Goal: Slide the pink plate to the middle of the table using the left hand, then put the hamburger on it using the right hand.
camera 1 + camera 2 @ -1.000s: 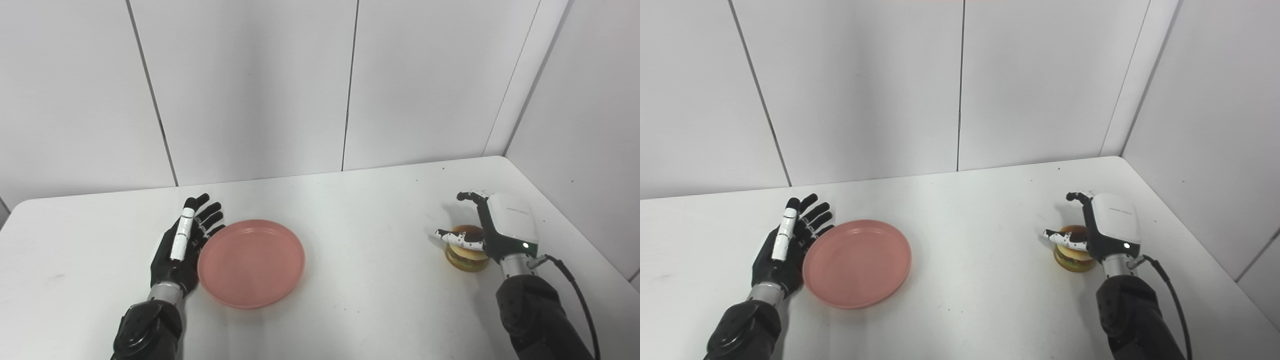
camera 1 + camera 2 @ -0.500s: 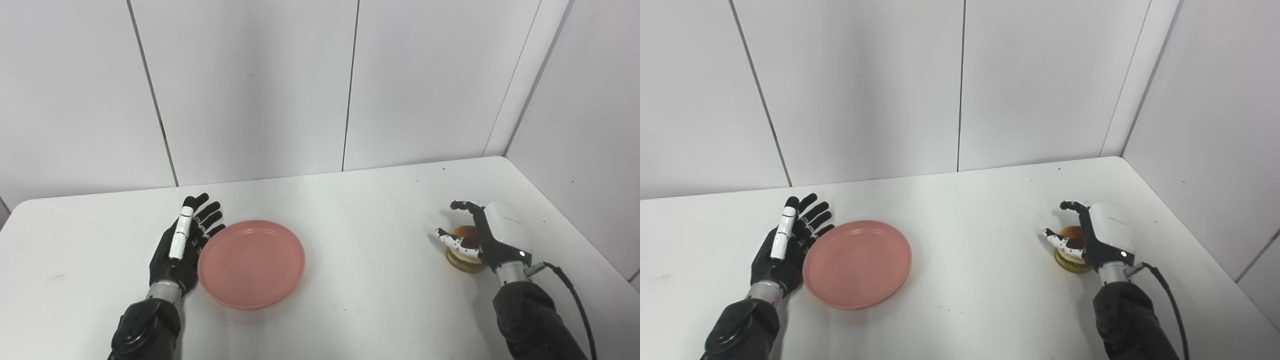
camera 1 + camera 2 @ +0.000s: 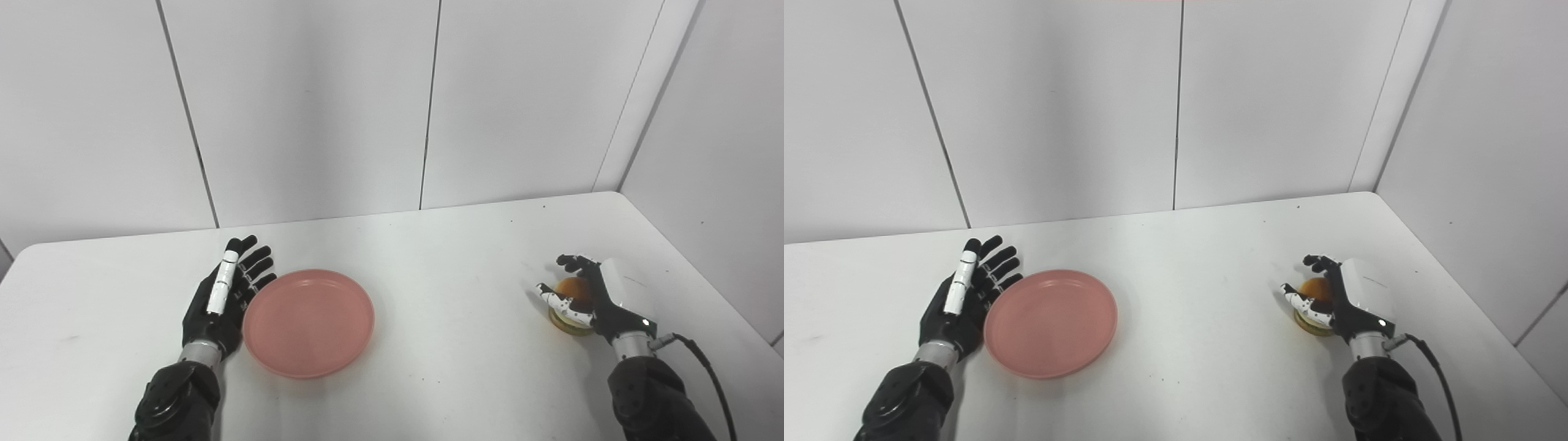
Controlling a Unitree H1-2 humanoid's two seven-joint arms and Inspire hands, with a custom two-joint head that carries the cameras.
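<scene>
Pink plate (image 3: pixel 308 321) lay on white tabletop (image 3: pixel 441 257), left of centre. Left hand (image 3: pixel 223 298) rested flat against its left rim, fingers spread, holding nothing. Right hand (image 3: pixel 597 297) curled round hamburger (image 3: pixel 571 298) near right edge; firm grip not discernible.

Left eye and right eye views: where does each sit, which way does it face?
Left eye view: head camera, looking down at the table; both arms enter from the bottom.
Right eye view: beside it, same downward aim, scene shifted left.
Shared: left hand beside the plate, right hand around the hamburger.
</scene>
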